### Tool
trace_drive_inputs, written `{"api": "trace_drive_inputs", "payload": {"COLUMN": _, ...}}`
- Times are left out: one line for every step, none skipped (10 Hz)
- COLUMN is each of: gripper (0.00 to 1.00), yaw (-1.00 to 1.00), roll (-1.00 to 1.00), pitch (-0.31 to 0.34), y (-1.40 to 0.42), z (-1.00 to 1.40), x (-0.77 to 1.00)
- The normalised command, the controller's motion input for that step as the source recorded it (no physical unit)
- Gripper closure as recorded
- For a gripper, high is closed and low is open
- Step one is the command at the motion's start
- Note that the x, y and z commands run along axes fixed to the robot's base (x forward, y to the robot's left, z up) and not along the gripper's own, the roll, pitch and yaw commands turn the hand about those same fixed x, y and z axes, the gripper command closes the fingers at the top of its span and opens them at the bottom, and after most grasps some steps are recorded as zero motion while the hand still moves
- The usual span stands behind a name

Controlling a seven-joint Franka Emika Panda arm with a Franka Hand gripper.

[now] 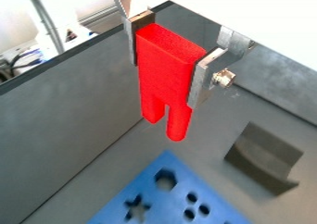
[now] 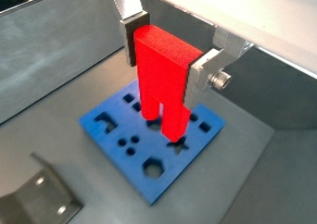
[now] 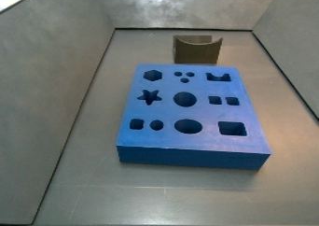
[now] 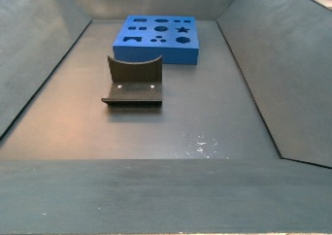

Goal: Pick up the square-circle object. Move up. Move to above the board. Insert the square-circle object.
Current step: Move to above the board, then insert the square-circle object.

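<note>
My gripper [image 2: 170,63] is clamped on the square-circle object [image 2: 164,84], prongs down, high over the board [image 2: 109,140]. Risk: prongs off their holes would jam on the blue face. The fixture [image 4: 134,81] sits nearby.

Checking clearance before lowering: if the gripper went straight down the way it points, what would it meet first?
Probably the board: the gripper holds the square-circle object prongs-down over it in a wrist view, though depth is unclear.

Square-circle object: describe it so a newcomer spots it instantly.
Start at the blue board on the grey floor. Above it hangs the gripper; between its silver fingers is the square-circle object, bright red and tall, two prongs pointing down. The fixture is dark.
</note>
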Motion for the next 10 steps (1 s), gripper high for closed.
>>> {"api": "trace_drive_inputs", "payload": {"gripper": 1.00, "yaw": 0.03, "roll": 0.03, "pitch": 0.069, "y": -1.00, "z": 0.01, "x": 0.16}}
{"api": "trace_drive_inputs", "payload": {"gripper": 1.00, "yaw": 0.01, "roll": 0.03, "pitch": 0.080, "y": -0.67, "z": 0.01, "x": 0.14}}
{"api": "trace_drive_inputs", "payload": {"gripper": 1.00, "yaw": 0.01, "roll": 0.03, "pitch": 0.085, "y": -0.41, "z": 0.02, "x": 0.12}}
{"api": "trace_drive_inputs", "payload": {"gripper": 1.00, "yaw": 0.01, "roll": 0.05, "pitch": 0.084, "y": -0.22, "z": 0.02, "x": 0.08}}
{"api": "trace_drive_inputs", "payload": {"gripper": 1.00, "yaw": 0.00, "roll": 0.00, "pitch": 0.000, "y": -0.02, "z": 0.00, "x": 0.00}}
{"api": "trace_drive_inputs", "payload": {"gripper": 1.00, "yaw": 0.00, "roll": 0.00, "pitch": 0.000, "y": -0.03, "z": 0.00, "x": 0.00}}
{"api": "trace_drive_inputs", "payload": {"gripper": 1.00, "yaw": 0.00, "roll": 0.00, "pitch": 0.000, "y": -0.18, "z": -0.25, "x": -0.13}}
{"api": "trace_drive_inputs", "payload": {"gripper": 1.00, "yaw": 0.16, "roll": 0.00, "pitch": -0.003, "y": -0.40, "z": -0.54, "x": 0.00}}
{"api": "trace_drive_inputs", "payload": {"gripper": 1.00, "yaw": 0.25, "roll": 0.00, "pitch": -0.026, "y": -0.40, "z": -0.63, "x": 0.00}}
{"api": "trace_drive_inputs", "payload": {"gripper": 1.00, "yaw": 0.17, "roll": 0.00, "pitch": -0.060, "y": -0.48, "z": -0.64, "x": 0.05}}
